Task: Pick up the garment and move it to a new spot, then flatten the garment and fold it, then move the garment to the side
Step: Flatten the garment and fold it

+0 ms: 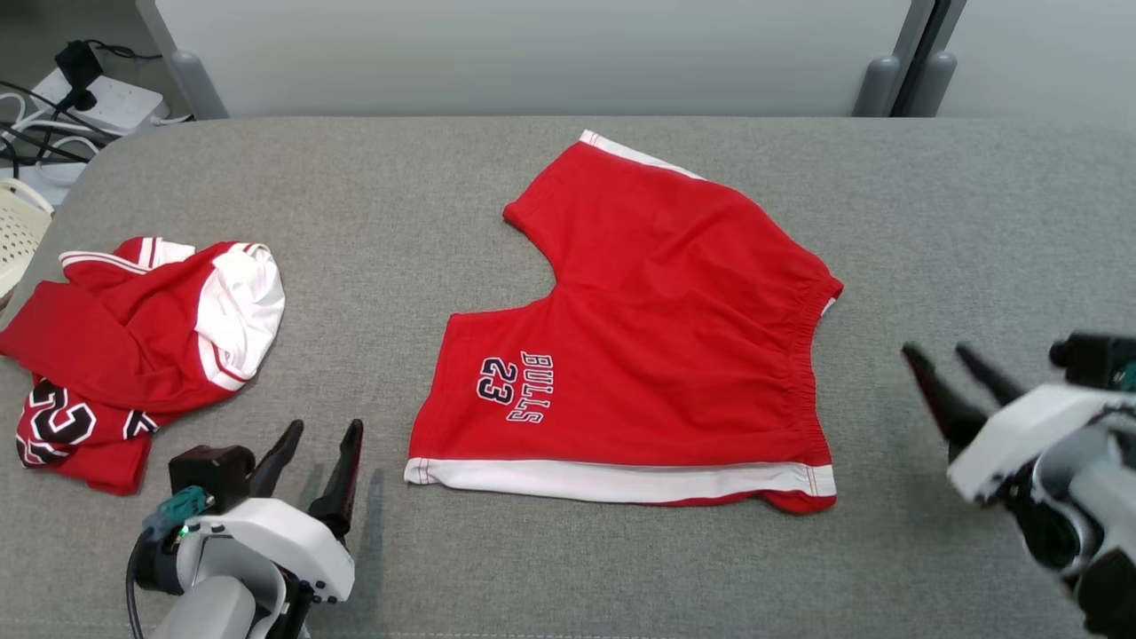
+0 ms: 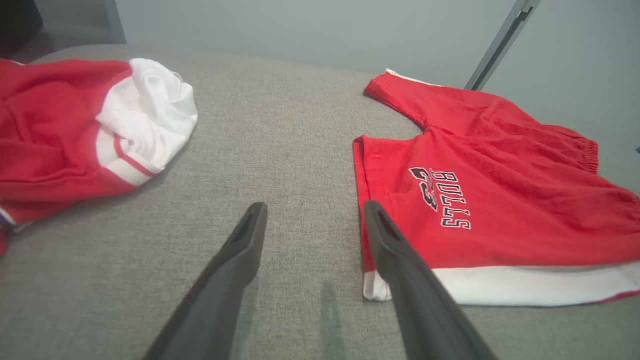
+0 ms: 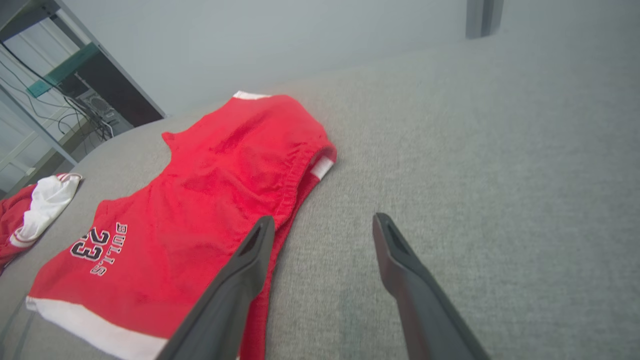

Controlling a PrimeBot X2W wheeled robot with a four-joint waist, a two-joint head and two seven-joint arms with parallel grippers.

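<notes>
At the far left, off the tabletop [image 1: 426,204], a white power strip [image 1: 99,99] is sitting among dark cables. On the tabletop's left side a crumpled red and white jersey [image 1: 133,346] is lying in a heap. Large black digits edged in white are showing at its near end, but they are folded over and cannot be read whole.

Just right of the heap, at the near edge, the left claw [image 1: 325,426] is standing with its 2 dark fingers spread wide. It is gripping nothing and is staying apart from both garments.

In the middle of the tabletop the red shorts [image 1: 657,355] are lying spread flat, with the elastic waistband pointing right and the 2 plain red leg hems pointing left. "BULLS" and "23" are printed in dark letters outlined in white on the near leg, reading sideways from the head view.

To the right of the waistband, the right claw [image 1: 934,349] is hanging over bare grey cloth, its fingers parted wide, holding and touching nothing.
</notes>
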